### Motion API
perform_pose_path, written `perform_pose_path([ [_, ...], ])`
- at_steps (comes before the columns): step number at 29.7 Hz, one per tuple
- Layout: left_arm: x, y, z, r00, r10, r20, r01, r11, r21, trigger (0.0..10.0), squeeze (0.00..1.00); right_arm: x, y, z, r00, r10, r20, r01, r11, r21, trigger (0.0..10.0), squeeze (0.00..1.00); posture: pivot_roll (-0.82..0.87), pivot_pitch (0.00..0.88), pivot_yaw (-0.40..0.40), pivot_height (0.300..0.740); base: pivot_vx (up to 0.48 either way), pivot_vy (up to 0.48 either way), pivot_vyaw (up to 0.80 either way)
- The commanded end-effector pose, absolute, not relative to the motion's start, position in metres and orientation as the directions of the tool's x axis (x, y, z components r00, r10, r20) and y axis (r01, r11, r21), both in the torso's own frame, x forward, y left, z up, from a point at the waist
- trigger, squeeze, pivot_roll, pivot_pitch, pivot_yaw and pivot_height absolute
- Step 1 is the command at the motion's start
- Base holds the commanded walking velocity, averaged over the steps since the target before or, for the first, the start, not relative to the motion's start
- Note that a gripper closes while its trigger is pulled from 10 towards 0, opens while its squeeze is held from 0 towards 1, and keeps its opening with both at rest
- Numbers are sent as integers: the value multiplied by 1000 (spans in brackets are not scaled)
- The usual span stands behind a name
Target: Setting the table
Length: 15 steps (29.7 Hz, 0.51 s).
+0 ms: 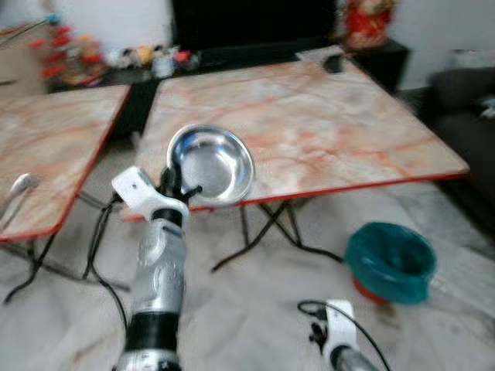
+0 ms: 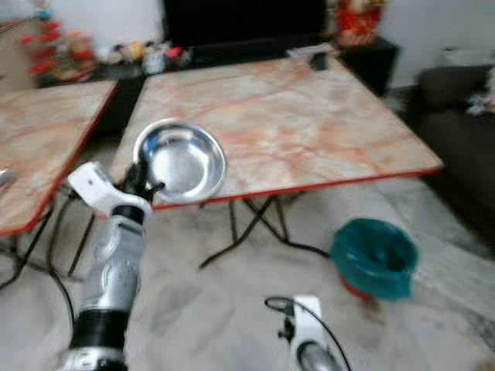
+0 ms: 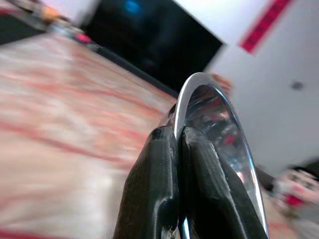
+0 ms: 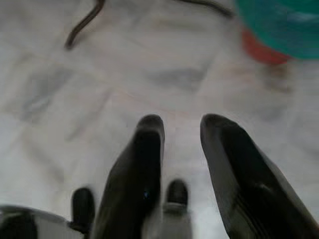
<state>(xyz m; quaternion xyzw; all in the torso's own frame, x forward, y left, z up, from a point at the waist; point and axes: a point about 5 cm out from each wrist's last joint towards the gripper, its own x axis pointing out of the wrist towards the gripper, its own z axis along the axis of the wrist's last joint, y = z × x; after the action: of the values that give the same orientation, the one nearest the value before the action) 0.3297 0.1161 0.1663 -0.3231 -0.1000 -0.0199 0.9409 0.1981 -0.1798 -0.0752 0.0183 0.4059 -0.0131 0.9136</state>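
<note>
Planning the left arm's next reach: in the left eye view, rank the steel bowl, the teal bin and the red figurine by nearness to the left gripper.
1. Round steel bowl: clamped by its rim in the left gripper, at the marble-patterned table's near edge.
2. Teal bin: on the floor, to the right.
3. Red figurine: beyond the table's far right corner.

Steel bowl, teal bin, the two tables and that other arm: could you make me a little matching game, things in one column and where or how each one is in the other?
Things:
1. steel bowl
2. teal bin
3. left table
4. right gripper

Places or states:
A. standing on the floor beside the marble table
B. bears a spoon near its front edge
C. rim pinched by the left gripper
D. fingers apart, over the floor

Pairs: 1-C, 2-A, 3-B, 4-D
</note>
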Motion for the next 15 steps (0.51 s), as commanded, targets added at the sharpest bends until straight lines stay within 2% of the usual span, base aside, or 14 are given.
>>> perform_pose_path([
  [1, 331, 134, 174, 970, 76, 229, 76, 804, -589, 10000, 0, 208, -163, -71, 693, 33, -720, 11, 998, 57, 10000, 0, 26, 0, 37, 740, 334, 0, 0],
  [15, 331, 131, 173, 971, 60, 231, 91, 802, -590, 10000, 0, 207, -162, -72, 691, 42, -722, 1, 998, 59, 10000, 0, 21, 0, 40, 740, 335, 0, 0],
])
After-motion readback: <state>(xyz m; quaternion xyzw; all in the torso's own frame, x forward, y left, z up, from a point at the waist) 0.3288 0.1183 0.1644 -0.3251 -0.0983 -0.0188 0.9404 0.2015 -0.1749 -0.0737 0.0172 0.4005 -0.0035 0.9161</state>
